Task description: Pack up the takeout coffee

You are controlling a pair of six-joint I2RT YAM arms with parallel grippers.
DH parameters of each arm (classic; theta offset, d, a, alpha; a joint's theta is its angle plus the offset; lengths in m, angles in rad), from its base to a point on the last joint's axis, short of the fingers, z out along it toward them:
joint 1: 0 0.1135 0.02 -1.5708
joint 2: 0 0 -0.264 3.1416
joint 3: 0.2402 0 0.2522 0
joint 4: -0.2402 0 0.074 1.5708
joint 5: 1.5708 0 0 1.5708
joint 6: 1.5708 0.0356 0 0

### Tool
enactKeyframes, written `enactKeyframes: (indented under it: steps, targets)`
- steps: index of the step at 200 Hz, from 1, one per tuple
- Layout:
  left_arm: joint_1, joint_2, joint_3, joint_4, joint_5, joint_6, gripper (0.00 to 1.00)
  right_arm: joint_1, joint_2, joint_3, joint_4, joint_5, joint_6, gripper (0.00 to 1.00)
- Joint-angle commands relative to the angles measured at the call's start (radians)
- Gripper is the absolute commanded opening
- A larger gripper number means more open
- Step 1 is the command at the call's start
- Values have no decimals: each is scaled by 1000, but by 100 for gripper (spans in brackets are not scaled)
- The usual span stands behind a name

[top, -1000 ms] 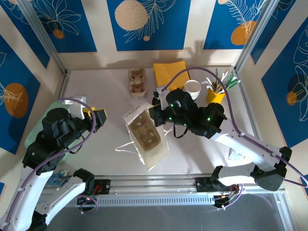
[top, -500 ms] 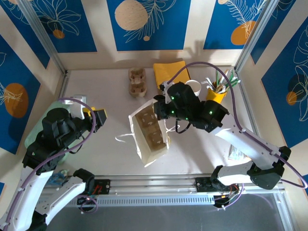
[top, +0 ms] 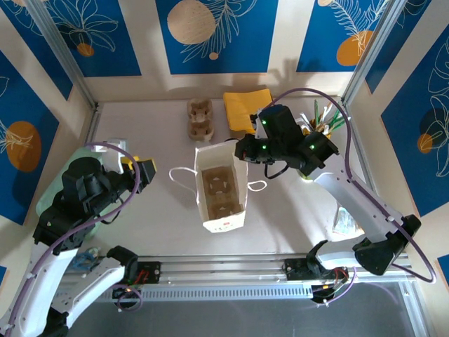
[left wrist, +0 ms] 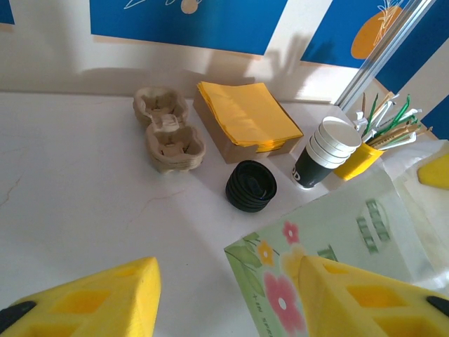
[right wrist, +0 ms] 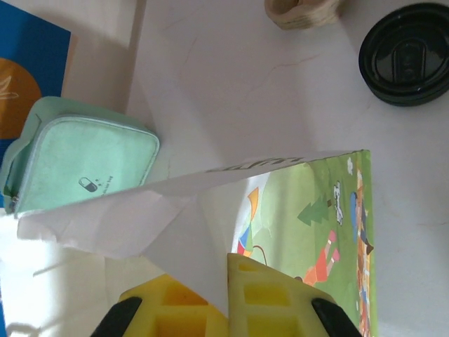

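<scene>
Right wrist: right end effector (right wrist: 214,281) pinched on paper bag (right wrist: 302,203) edge | left end effector (left wrist: 228,298) half-open, empty

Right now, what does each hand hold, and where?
Right hand: white printed paper bag, by its top rim. Left hand: nothing.

I see a white paper bag (top: 224,221) whose outer side carries a green cartoon landscape with trees and small figures. The takeout coffee (left wrist: 324,151), a nest of paper cups, is white above and brown-black below. The low round plastic lid (left wrist: 250,185) is black, the square napkin stack (left wrist: 245,112) yellow, the moulded pulp cup carrier (left wrist: 167,130) grey-brown, and the zipped fabric pouch (right wrist: 84,165) mint green. The blue wall panels (top: 245,49) bear white leaf outlines and orange discs.
</scene>
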Motion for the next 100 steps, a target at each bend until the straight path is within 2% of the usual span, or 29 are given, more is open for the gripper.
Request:
enactKeyframes:
  steps: [1, 100]
  targets:
    - [-5, 2, -8, 25, 1, 2, 55, -50, 11, -30, 28, -118, 33, 0]
    - [-5, 12, -4, 22, 1, 11, 55, -197, 121, -60, 102, -244, -24, 0]
